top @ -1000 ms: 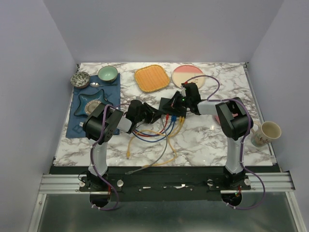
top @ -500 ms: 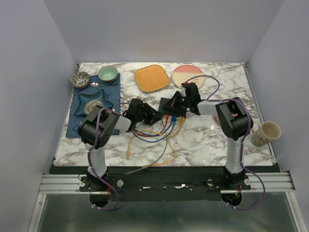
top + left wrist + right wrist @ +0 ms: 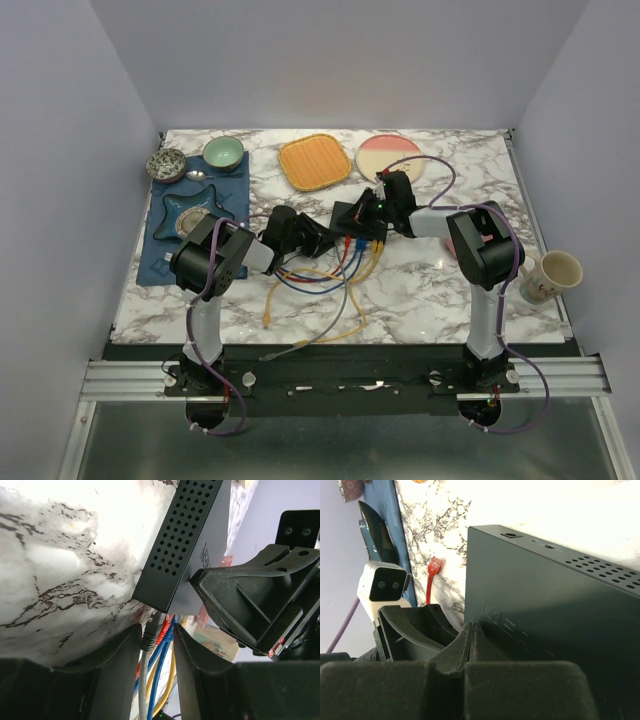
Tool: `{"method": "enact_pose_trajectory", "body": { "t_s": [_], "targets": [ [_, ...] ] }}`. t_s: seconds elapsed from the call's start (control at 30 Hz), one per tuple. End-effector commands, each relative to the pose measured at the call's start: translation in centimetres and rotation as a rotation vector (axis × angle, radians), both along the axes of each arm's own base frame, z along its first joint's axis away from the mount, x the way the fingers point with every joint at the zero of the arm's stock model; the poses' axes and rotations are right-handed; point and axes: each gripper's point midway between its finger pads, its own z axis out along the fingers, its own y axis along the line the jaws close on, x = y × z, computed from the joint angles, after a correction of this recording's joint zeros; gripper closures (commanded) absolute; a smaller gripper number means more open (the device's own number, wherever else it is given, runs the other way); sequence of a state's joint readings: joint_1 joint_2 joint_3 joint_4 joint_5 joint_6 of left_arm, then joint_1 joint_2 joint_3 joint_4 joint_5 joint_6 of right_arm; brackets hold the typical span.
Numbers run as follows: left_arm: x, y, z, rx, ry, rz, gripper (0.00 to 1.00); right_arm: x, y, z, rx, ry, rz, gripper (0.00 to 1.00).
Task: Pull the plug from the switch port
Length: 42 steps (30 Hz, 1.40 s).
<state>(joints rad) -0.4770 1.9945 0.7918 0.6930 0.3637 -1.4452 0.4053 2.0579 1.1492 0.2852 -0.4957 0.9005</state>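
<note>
The switch [image 3: 355,217], a flat black box, lies mid-table; its vented side [image 3: 185,540] fills the left wrist view. Grey, red, blue and yellow cables run from its near edge. My left gripper [image 3: 156,632] straddles that row, and the grey cable's black-booted plug [image 3: 149,636] lies against the left finger [image 3: 117,670]. The red and blue plugs fill the gap up to the right finger. In the top view my left gripper [image 3: 322,240] sits at the switch's near-left corner. My right gripper [image 3: 472,627] is shut, its tips pressed on the switch's top face [image 3: 545,615].
An orange square plate [image 3: 314,161] and a pink plate [image 3: 390,156] sit behind the switch. A blue mat [image 3: 160,255] with bowls is at the left. A mug [image 3: 553,275] stands off the right edge. Loose cables [image 3: 320,300] trail toward the front. A loose red plug [image 3: 435,565] lies on the marble.
The left arm's elbow swung out to the left and came part of the way back, while its gripper stayed at the plugs. The right arm and the switch did not move.
</note>
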Motion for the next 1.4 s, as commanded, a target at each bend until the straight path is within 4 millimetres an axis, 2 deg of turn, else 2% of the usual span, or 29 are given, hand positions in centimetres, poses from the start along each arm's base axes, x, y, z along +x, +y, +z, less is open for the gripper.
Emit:
{"method": "enact_pose_trajectory", "body": {
  "t_s": [0.0,0.27,0.73,0.8,1.13,1.37],
  "targets": [
    [-1.0,1.2,-4.2,0.07,0.113,0.035,0.55,-1.1,-1.3,-3.2,-0.074,0.082,-0.024,0.99],
    [-0.7,2.6,-5.1,0.046,0.143,0.087,0.59,-1.1,-1.3,-3.2,-0.074,0.078,-0.023,0.99],
    [0.5,4.5,-4.9,0.104,0.159,0.18,0.53,-1.3,-1.3,-3.2,-0.069,0.08,-0.023,0.99],
    [0.8,4.2,-4.9,0.099,0.153,0.168,0.53,-1.2,-1.3,-3.2,-0.067,0.077,-0.022,0.99],
    [-0.4,2.0,-5.8,0.117,0.157,0.078,0.53,-1.1,-1.2,-3.2,-0.063,0.079,-0.022,0.99],
    [-0.6,1.9,-6.3,0.16,0.16,0.058,0.6,-1.2,-1.2,-3.3,-0.066,0.078,-0.023,0.99]
  ]
}}
